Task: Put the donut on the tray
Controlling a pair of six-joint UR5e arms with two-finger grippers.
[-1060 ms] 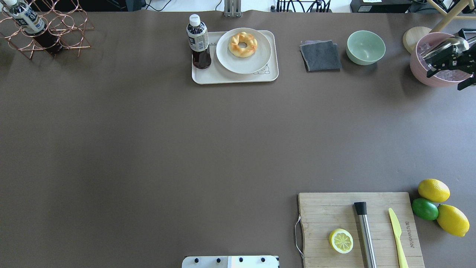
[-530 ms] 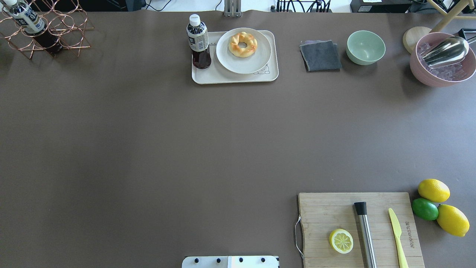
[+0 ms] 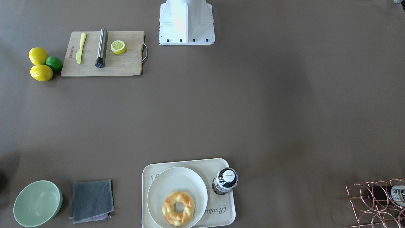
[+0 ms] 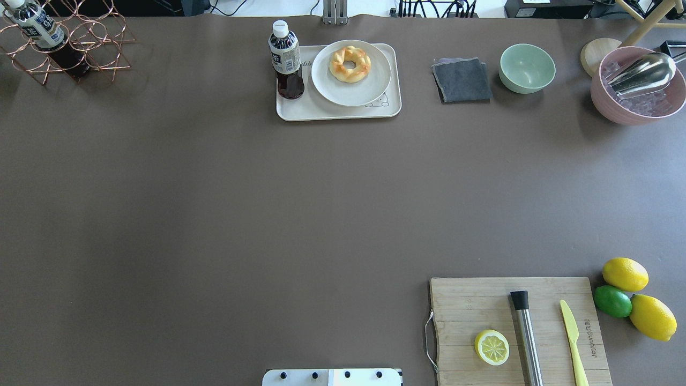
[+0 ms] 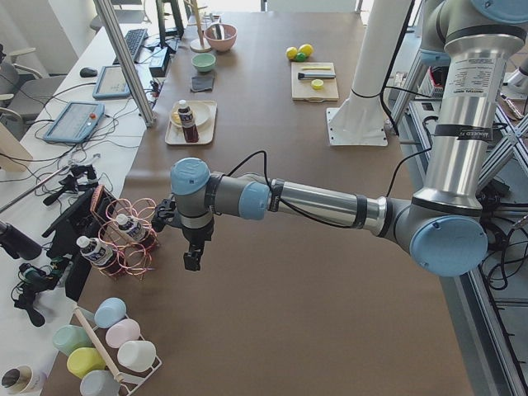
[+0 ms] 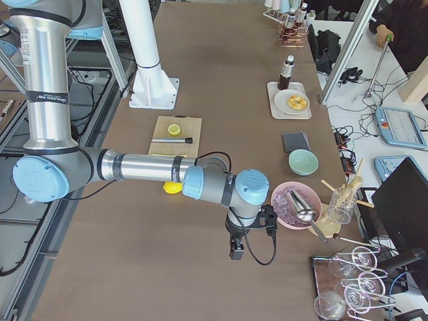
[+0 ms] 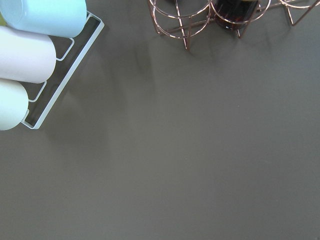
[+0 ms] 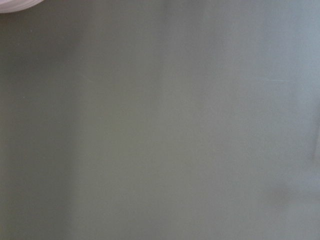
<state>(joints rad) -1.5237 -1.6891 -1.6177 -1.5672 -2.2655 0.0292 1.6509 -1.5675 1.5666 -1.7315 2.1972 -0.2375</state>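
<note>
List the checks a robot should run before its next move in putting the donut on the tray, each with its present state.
1. Donut found: ok, the donut lies on the plate.
2. Plate on the tray: ok.
3. Donut touching the tray itself: not ok, the plate is between them.
4. Free approach all round: not ok, the bottle stands upright on the tray close beside the plate.
5. Left gripper open: cannot tell, seen only from the side, by the wire rack.
6. Right gripper open: cannot tell, seen only from the side, by the pink bowl.
</note>
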